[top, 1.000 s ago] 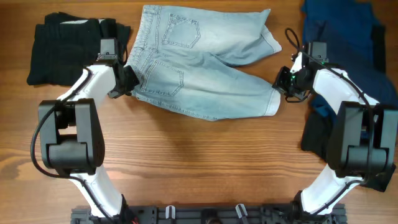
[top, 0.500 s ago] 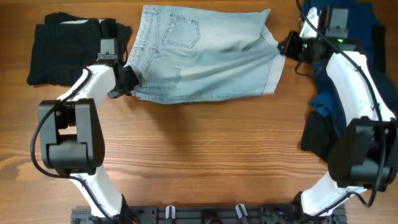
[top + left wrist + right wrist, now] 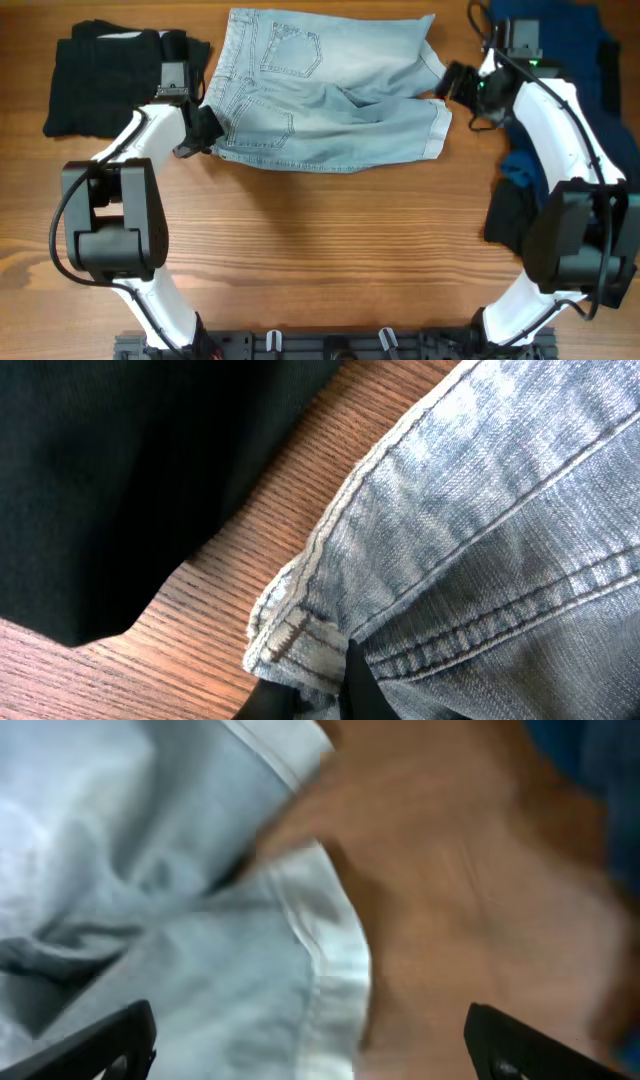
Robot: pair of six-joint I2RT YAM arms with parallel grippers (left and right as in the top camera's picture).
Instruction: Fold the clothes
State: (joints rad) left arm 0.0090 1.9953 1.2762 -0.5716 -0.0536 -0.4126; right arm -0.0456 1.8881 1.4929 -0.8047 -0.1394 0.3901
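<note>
The pale blue denim shorts lie at the back middle of the table, the legs side by side, back pockets up. My left gripper is shut on their waistband at the left end. The left wrist view shows its dark fingers pinching the denim by a belt loop. My right gripper stands open just right of the cuffed hems. In the right wrist view its fingertips are spread wide above the white hem, holding nothing.
A black garment lies folded at the back left, close to my left arm, and its edge shows beside the waistband. Navy clothes and a black piece are heaped along the right edge. Bare wood fills the front half.
My right gripper carried the near leg's hem back toward the other leg, then opened and let it go. The left gripper kept its hold and did not move.
</note>
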